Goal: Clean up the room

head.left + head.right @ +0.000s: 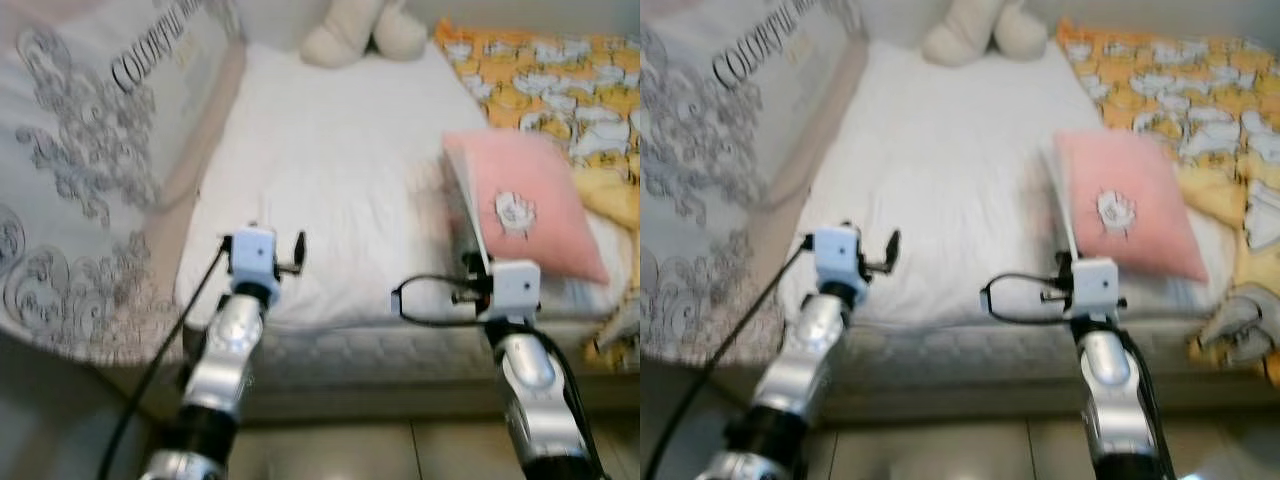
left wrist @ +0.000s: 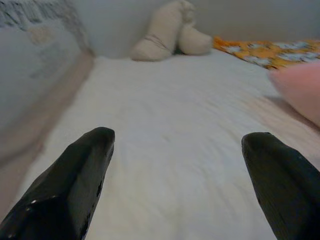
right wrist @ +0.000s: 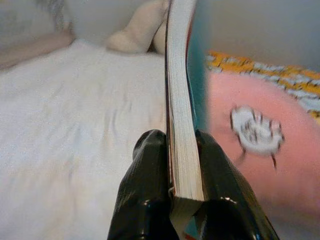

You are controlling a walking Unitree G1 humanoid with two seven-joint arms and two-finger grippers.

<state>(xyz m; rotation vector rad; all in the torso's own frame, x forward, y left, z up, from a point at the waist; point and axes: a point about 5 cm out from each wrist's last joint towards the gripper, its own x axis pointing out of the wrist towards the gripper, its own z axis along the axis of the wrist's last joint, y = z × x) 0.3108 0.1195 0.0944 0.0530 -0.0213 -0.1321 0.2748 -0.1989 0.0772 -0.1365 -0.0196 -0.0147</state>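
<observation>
- Over the near edge of the bed point(image 1: 330, 180), the right gripper point(image 1: 472, 262) holds a thin book point(image 1: 466, 205) standing up on its edge. The pink pillow point(image 1: 535, 200) lies just right of the book. The left gripper point(image 1: 262, 232) hangs over the white sheet, well left of the book.
- Between its two fingers point(image 2: 75, 185), the left wrist view shows a wide gap and a cream soft toy point(image 2: 167, 30) far away.
- Both black fingers point(image 3: 150, 190) in the right wrist view squeeze the book's page edge.
</observation>
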